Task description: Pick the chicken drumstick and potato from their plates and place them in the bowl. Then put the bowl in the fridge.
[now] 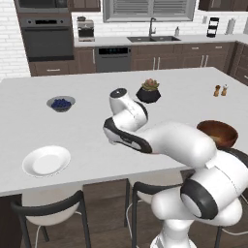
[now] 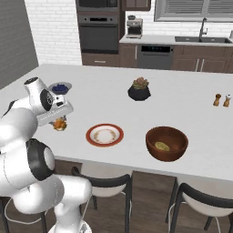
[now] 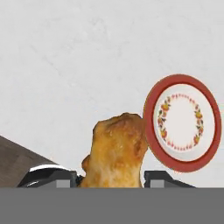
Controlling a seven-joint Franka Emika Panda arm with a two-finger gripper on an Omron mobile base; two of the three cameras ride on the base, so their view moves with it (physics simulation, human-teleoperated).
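Up close, the hand [image 3: 111, 177] grips the chicken drumstick [image 3: 117, 151]; rightward, the red-rimmed plate lies empty.

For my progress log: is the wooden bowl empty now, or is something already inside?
Not empty. In the right base view the bowl holds one flattish yellow lump, the potato. The chicken drumstick is outside it, between the jaws.
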